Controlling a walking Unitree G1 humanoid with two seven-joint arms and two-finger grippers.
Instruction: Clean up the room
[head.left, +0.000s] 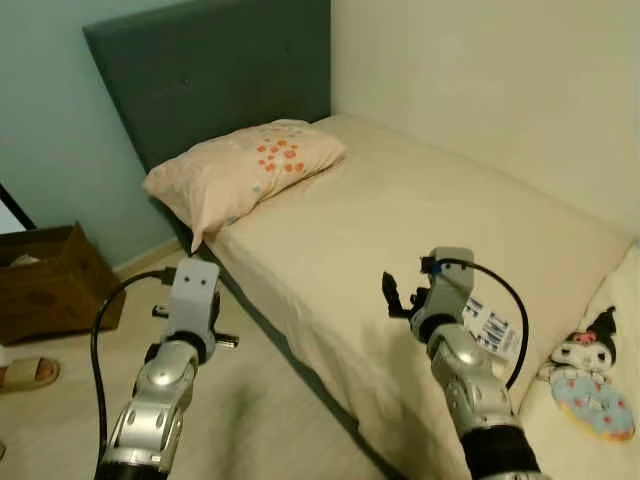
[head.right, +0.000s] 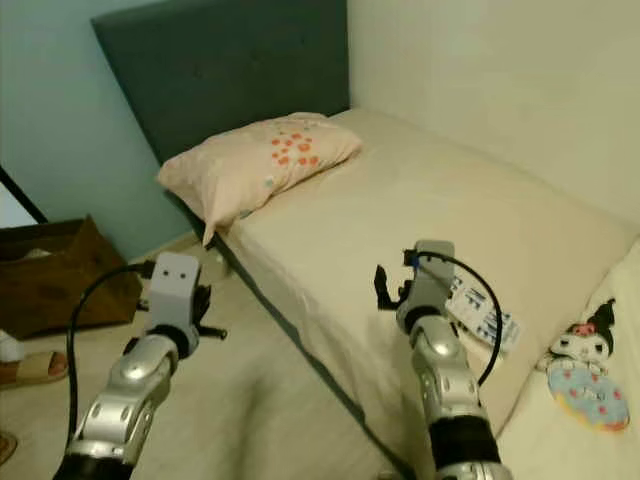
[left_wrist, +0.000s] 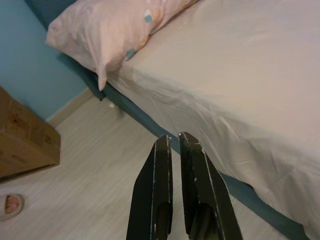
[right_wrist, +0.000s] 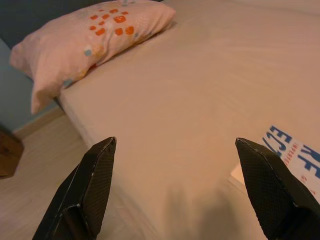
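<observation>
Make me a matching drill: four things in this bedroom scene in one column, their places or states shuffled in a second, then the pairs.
1. pillow
2. cardboard box
3. left gripper
4. right gripper

A. open, over the bed
B. on the floor by the blue wall
C. shut, above the floor beside the bed
D. at the headboard end of the bed

Pairs: 1-D, 2-B, 3-C, 4-A

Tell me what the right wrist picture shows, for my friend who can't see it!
Two long black fingers of the robot's right gripper spread wide open above a cream-sheeted bed. A peach pillow with orange square dots lies at the bed's far end, and a white packet with blue letters lies on the sheet by one finger.
</observation>
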